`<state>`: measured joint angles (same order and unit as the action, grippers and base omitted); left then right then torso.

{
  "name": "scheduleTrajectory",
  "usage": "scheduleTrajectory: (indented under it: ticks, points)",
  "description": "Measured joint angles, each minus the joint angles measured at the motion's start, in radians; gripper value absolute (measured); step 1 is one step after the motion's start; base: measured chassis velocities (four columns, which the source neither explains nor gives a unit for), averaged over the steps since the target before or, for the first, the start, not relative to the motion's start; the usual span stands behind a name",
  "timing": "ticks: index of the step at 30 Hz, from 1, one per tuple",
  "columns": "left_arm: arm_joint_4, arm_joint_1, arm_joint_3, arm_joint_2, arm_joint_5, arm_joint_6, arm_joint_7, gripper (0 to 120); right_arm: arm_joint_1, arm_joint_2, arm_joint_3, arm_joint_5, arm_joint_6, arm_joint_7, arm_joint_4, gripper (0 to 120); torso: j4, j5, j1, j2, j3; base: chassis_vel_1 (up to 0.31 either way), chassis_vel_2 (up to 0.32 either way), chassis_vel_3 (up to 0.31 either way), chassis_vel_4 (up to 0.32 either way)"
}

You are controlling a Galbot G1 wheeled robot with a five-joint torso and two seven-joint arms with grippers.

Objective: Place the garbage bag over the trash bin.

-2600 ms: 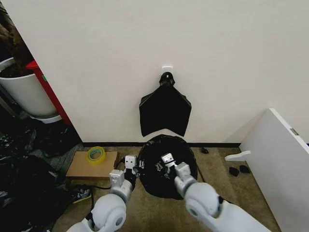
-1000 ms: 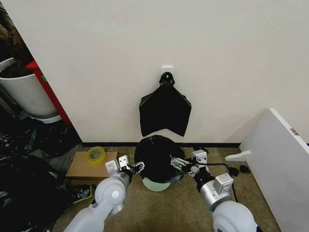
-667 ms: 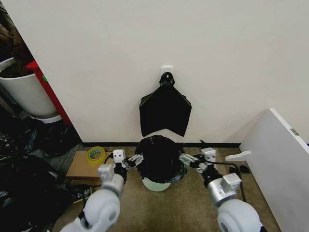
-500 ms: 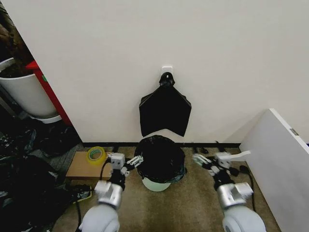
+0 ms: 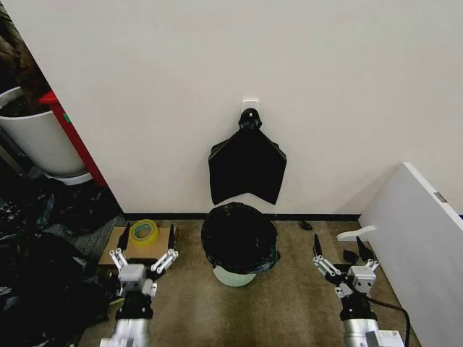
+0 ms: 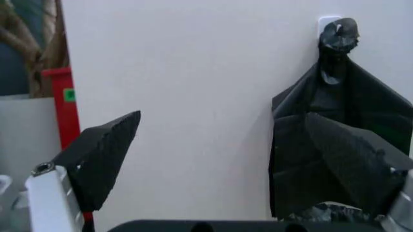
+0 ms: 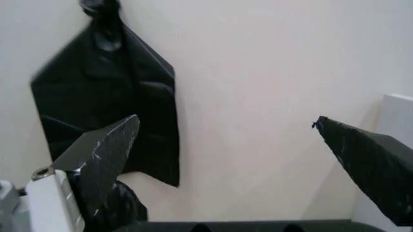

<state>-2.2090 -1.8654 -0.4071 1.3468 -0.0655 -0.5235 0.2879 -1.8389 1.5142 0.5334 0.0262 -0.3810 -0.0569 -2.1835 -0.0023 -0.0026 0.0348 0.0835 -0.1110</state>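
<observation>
At the lower left of the head view, the left gripper (image 5: 143,249) is seen as a small white block from which two slim light-grey finger arms branch, each tipped with a black wedge-shaped pad; below it a dark collar and a rounded silver-grey wrist segment are seen. At the lower right, the right gripper (image 5: 338,251) is built alike, with a dark cable trailing beside its grey wrist. In the left wrist view, matte black, triangular, foam-like pads (image 6: 106,157) are shown on a white bracket bearing a small round screw. In the right wrist view, the pads (image 7: 103,157) appear scuffed with pale specks.
</observation>
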Motion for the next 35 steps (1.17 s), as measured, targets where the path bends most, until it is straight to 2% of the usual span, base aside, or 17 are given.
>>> scheduleTrajectory:
  ticks: [6, 18, 35]
  points:
    - [0.021, -0.024, 0.017, 0.029, -0.029, -0.023, 0.015, 100, -0.004, 0.018, -0.011, -0.032, -0.045, 0.0, -0.001, 100, 0.0, 0.0001, 0.0, 0.0, 0.0, 0.0, 0.0, 0.0, 0.0]
    - [0.027, -0.008, 0.059, 0.04, -0.068, -0.011, 0.022, 100, -0.027, 0.018, -0.019, -0.041, -0.081, 0.007, -0.006, 100, 0.0, 0.0001, 0.0, 0.0, 0.0, 0.0, 0.0, 0.0, 0.0]
    - [0.031, -0.019, 0.06, 0.042, -0.076, -0.01, 0.03, 100, -0.028, 0.017, -0.017, -0.042, -0.086, 0.011, -0.002, 100, 0.0, 0.0001, 0.0, 0.0, 0.0, 0.0, 0.0, 0.0, 0.0]
